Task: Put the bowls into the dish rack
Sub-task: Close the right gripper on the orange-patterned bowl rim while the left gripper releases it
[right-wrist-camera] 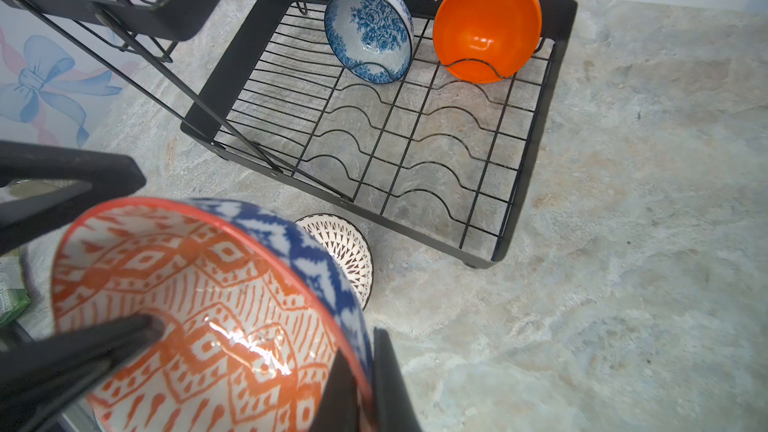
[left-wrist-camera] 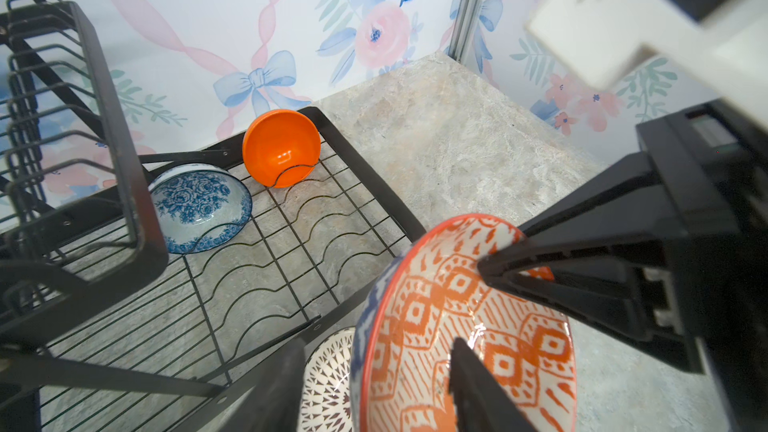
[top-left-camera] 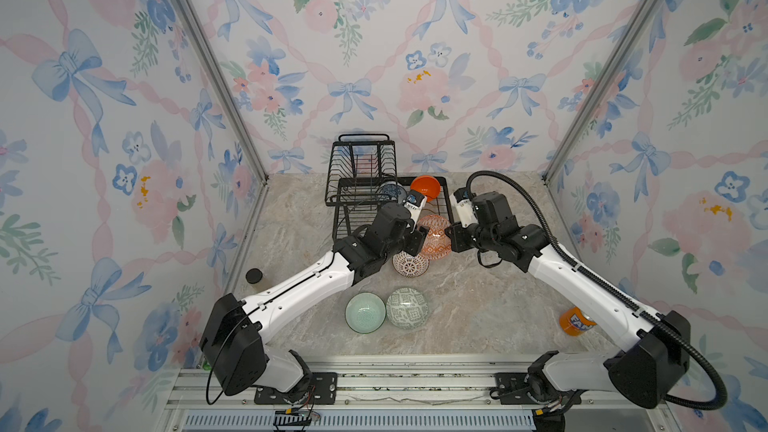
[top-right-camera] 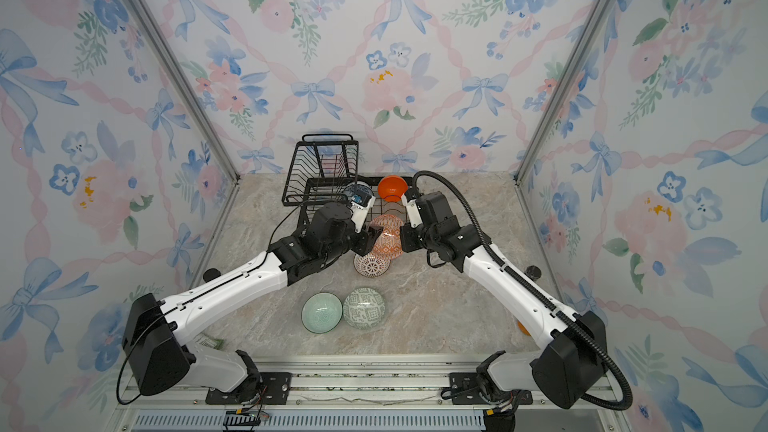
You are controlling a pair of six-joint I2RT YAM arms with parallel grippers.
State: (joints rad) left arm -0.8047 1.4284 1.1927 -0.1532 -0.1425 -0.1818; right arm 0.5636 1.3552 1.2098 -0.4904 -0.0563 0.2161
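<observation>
The orange-white geometric bowl [top-left-camera: 434, 238] [right-wrist-camera: 187, 284] hangs tilted in the air in front of the dish rack [top-left-camera: 446, 201] [right-wrist-camera: 561, 35]. My right gripper [top-left-camera: 451, 236] [right-wrist-camera: 361, 347] is shut on its rim. My left gripper [top-left-camera: 419, 238] [left-wrist-camera: 380, 344] is open, one finger inside the bowl and one outside. In the rack's lower tray the blue-patterned bowl [top-left-camera: 390, 191] [left-wrist-camera: 199, 205] and the plain orange bowl [top-left-camera: 426, 187] [left-wrist-camera: 280, 147] stand on edge. The white lattice bowl [top-left-camera: 410, 264] [right-wrist-camera: 340, 247] sits on the table below the held bowl. Nearer the front lie the celadon bowl [top-left-camera: 365, 312] and the grey-green bowl [top-left-camera: 406, 308].
An orange soda can [top-left-camera: 575, 321] lies by the right arm near the right wall. A small black round object [top-left-camera: 254, 275] sits by the left wall. The rack's raised basket [top-left-camera: 361, 160] stands at the back left of the tray.
</observation>
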